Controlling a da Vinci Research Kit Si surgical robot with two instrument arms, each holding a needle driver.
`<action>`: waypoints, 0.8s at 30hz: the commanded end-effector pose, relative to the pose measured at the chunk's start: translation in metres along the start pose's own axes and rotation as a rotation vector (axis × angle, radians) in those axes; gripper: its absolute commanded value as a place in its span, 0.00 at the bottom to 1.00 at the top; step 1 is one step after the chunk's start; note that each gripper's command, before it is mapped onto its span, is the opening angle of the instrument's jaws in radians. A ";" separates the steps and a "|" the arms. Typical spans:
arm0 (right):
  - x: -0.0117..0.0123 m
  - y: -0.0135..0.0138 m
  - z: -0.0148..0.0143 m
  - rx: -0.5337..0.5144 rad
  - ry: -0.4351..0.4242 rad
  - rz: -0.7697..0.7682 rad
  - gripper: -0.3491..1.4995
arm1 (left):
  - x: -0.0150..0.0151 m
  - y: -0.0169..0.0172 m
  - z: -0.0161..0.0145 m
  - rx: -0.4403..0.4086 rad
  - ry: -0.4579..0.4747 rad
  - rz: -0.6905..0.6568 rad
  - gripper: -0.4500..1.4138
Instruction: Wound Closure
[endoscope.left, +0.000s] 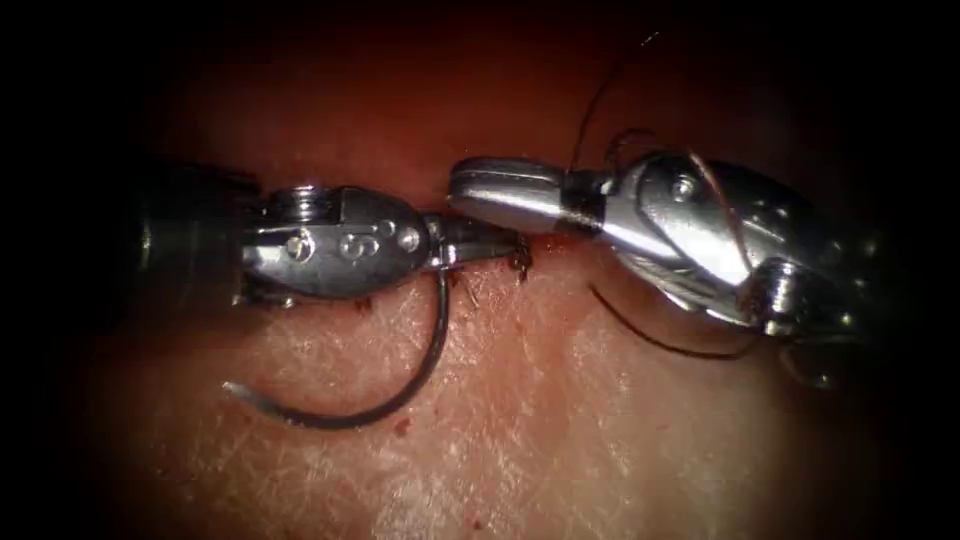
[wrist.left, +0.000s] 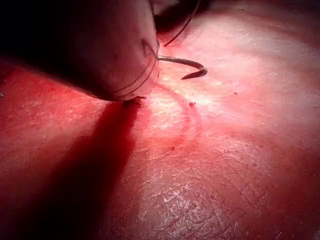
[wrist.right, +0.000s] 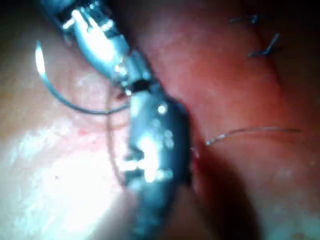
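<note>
My left tool (endoscope.left: 500, 245) comes in from the left with its jaws shut on the curved needle (endoscope.left: 415, 385) close to its tail end. The needle hangs clear of the tissue (endoscope.left: 560, 430) and arcs down and leftward to a free tip (endoscope.left: 230, 386). In the left wrist view that tip (wrist.left: 196, 73) hovers just over the surface. My right tool (endoscope.left: 470, 190) lies tip to tip with the left one, jaws shut with nothing seen between them. Dark thread (endoscope.left: 600, 100) rises from its wrist, crosses its body (endoscope.left: 725, 220) and loops beneath it (endoscope.left: 660, 342).
The cut (endoscope.left: 545, 243) runs under the two tool tips, with a small thread knot (endoscope.left: 520, 262) at its edge and red fluid specks (endoscope.left: 400, 427) nearby. The right wrist view shows the needle (wrist.right: 65, 102), a loose thread (wrist.right: 250, 131) and cut thread ends (wrist.right: 267, 47).
</note>
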 end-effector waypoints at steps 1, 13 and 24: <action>-0.0006 0.0002 0.0007 -0.010 0.006 0.000 0.25 | 0.0004 0.0006 0.0004 -0.007 0.004 0.015 0.00; -0.0030 0.0013 0.0006 -0.129 -0.147 -0.126 0.84 | 0.0043 0.0024 -0.0032 -0.033 0.016 0.038 0.00; -0.0041 0.0006 0.0006 -0.077 -0.249 -0.202 0.84 | 0.0061 -0.0001 -0.0082 -0.014 0.033 0.034 0.00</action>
